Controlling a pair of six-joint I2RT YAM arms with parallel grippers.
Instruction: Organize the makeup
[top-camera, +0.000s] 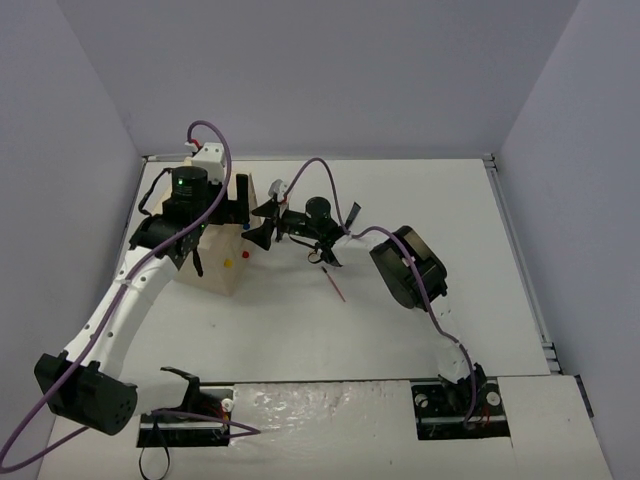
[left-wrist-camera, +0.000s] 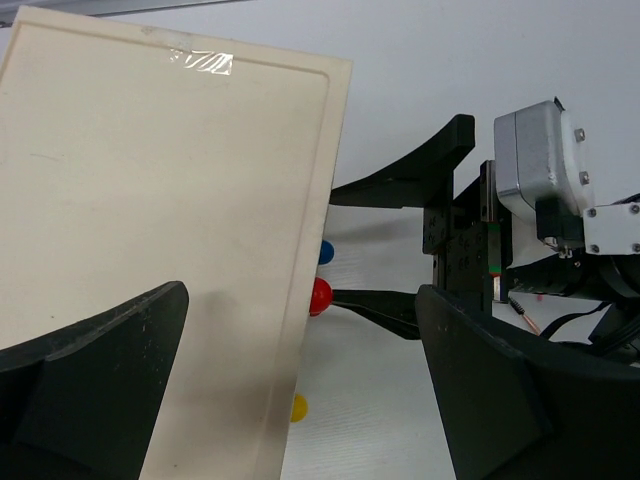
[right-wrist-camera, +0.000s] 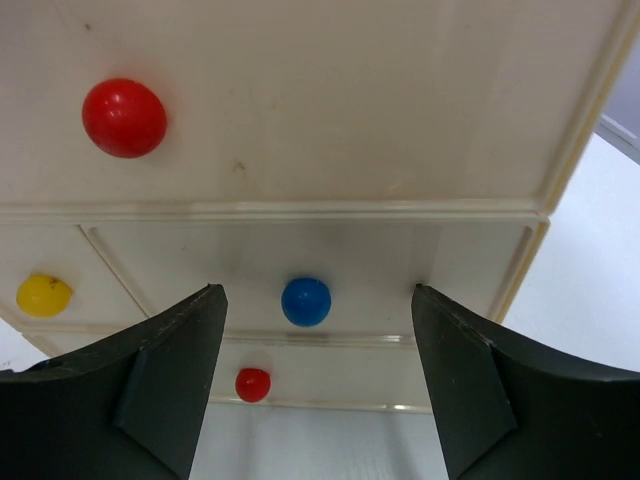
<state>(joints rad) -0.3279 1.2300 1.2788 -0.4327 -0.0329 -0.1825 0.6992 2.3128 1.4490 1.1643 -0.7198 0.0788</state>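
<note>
Right claw (right-wrist-camera: 316, 295), jaws apart either side of the blue knob (right-wrist-camera: 305, 301), and we could see it pinch off-centre and slip, while the pink pencil (top-camera: 335, 285) lies on the counter (top-camera: 430, 210) at its four o'clock.

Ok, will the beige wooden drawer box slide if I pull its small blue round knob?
Probably: the beige wooden drawer box stands free on a smooth white table. The glossy blue knob might slip from the right gripper. The open left gripper astride the box's edge could brace it.
</note>
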